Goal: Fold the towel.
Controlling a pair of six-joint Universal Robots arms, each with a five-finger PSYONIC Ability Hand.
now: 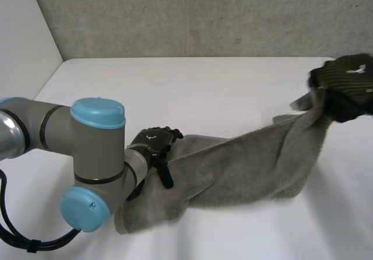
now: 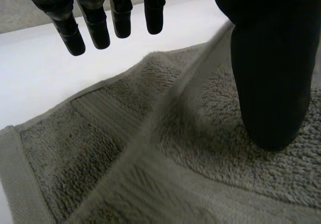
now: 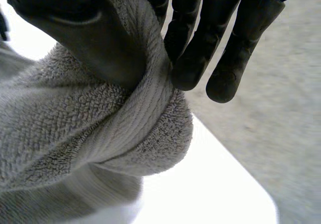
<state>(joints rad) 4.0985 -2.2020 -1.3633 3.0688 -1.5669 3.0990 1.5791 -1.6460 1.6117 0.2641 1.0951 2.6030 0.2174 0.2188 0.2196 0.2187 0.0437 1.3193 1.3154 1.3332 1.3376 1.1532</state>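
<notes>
Fingers (image 3: 193,58) of the right hand (image 1: 348,84) are clamped against the thumb (image 3: 90,33) on a bunched end of the grey towel (image 1: 245,167), and that end is up off the white tabletop (image 1: 204,91) out at 3 o'clock! From there the towel sags in a broad, loosely creased sheet down toward 7 o'clock, where its other end lies flat. Over at that end sits the left hand (image 1: 152,145): its fingers (image 2: 95,28) hang straight and spread, clear of the cloth, while its thumb (image 2: 271,73) comes down onto the terry just past the woven band. At 12 o'clock the smooth tabletop runs back to a rough grey wall (image 1: 204,15), with a paler panel closing in at 10 o'clock. Now the hard parts: the towel's 7 o'clock corner slips behind the left arm (image 1: 87,155), the right hand is cut by the edge at 3 o'clock, and how the towel is layered inside I cannot tell.
</notes>
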